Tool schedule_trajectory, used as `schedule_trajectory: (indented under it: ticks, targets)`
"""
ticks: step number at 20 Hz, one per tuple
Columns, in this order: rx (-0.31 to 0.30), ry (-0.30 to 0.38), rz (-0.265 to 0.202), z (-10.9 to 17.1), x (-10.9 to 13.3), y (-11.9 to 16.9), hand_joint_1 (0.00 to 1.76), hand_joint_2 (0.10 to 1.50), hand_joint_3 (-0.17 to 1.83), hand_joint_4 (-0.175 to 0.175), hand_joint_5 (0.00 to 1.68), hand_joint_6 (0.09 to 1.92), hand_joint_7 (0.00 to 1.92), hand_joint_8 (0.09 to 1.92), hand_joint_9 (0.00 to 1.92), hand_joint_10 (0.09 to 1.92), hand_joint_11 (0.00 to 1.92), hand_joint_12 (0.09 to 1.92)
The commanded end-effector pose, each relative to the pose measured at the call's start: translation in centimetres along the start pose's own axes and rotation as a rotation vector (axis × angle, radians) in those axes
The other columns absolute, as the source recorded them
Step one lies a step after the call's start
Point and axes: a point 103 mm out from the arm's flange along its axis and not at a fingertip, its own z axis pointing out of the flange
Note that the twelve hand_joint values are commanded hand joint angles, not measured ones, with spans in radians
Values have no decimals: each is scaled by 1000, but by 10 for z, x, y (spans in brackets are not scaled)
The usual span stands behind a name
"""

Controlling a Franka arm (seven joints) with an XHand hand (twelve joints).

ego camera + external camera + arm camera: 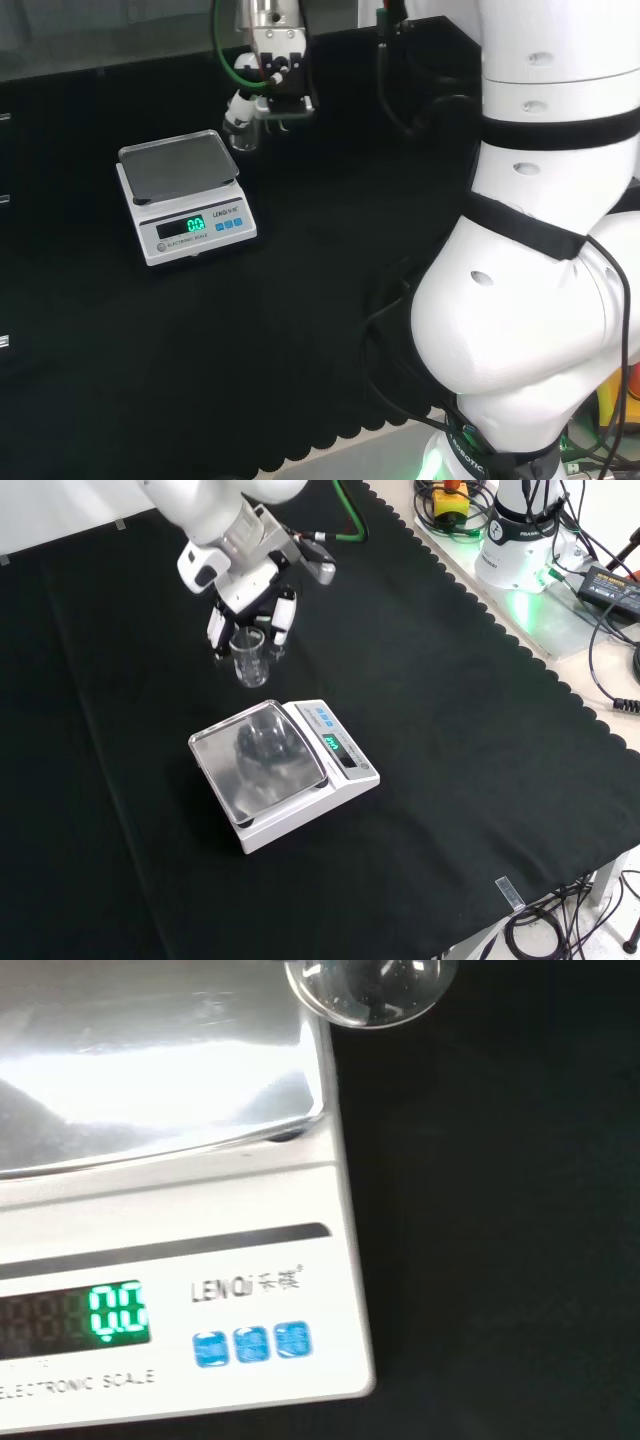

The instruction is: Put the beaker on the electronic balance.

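**Beaker held in the air beside the scale**

The clear beaker [249, 656] is hard to make out in the head view, half lost against the hand [250, 605]. The front view shows it plainly: the fingers are curled round it, holding it upright above the black cloth [480, 740], just beyond the scale [285, 770]. The wrist view shows the scale's steel pan [150, 1055] bare, its green display lit.

A lab bench for robot work. Black cloth [450, 730] with a scalloped hem covers the bench, and a balance [285, 770] with a steel pan and lit green display stands near its middle. Beyond the cloth's far right corner in the front view lie cables [610, 610] and a power brick [610, 583].
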Motion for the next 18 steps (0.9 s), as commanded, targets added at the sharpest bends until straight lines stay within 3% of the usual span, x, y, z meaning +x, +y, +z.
schedule_trajectory:
  ticks: [1,5,12,18]
  targets:
    - [16,-6,-56,10,40,13,1139,1145,-14,-175,927,1089,1040,1000,1403,556,1629,562]
    - [-2,-26,-67,15,62,21,1138,1145,-14,-175,927,1088,1044,1000,1402,561,1627,563]
    - [11,-25,-79,11,46,28,1139,1144,-13,-175,929,1086,1047,1001,1402,568,1627,564]
    - [45,-48,-63,15,74,47,1139,1143,-13,-175,930,1085,1049,1001,1402,574,1627,564]
